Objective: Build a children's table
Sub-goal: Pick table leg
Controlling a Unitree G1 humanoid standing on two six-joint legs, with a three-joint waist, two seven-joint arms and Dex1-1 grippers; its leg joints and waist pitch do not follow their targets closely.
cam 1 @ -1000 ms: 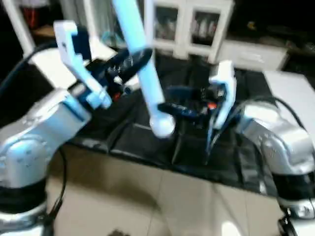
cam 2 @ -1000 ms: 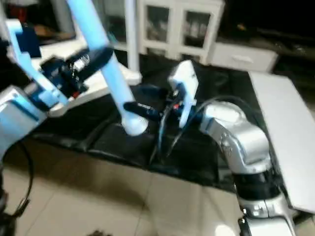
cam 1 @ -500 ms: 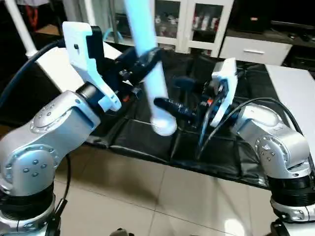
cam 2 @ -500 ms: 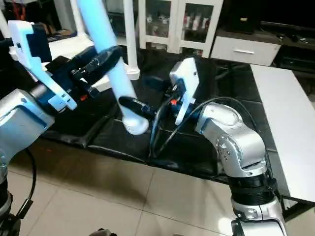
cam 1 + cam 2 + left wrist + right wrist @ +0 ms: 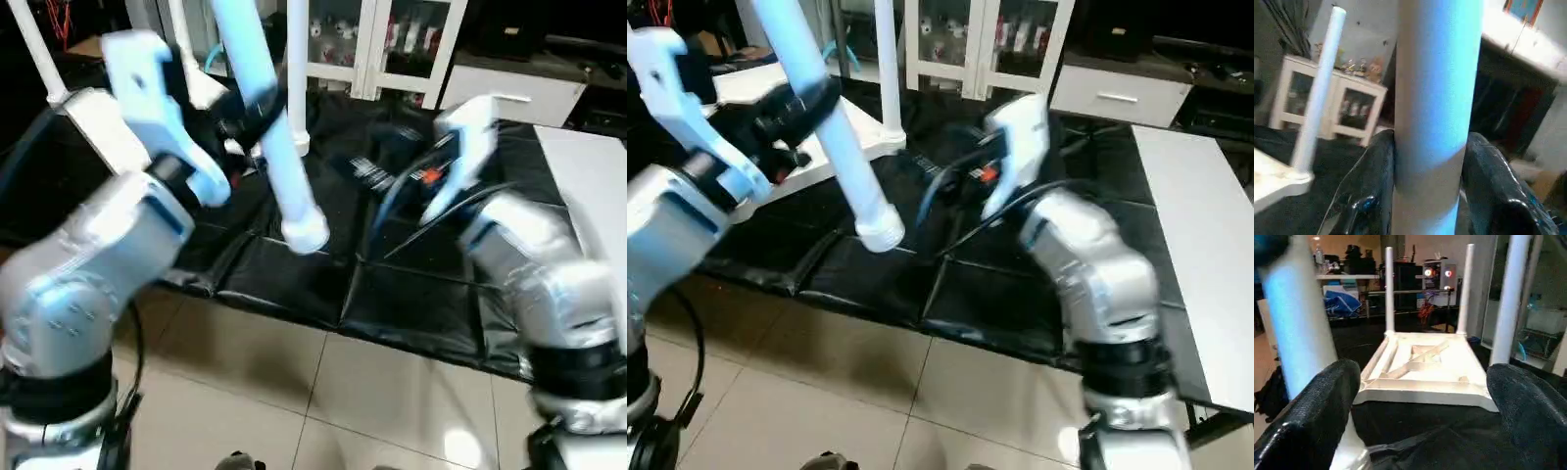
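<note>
The left hand (image 5: 1425, 196) pinches the fourth leg (image 5: 263, 108) across its shaft, both fingers (image 5: 1369, 191) pressed against it. The leg's long axis runs steeply, thick end (image 5: 305, 233) lowest, above the black mat (image 5: 294, 279). The right hand (image 5: 1420, 431) is spread wide and holds nothing. The top (image 5: 1422, 369) lies underside up on the mat, beyond the hands and toward the left arm's side. Three legs (image 5: 1389, 289) stand upright in its corner sockets; the near corner (image 5: 1367, 384) facing the held leg appears vacant. The left hand is nearer to that corner. No containers are present.
</note>
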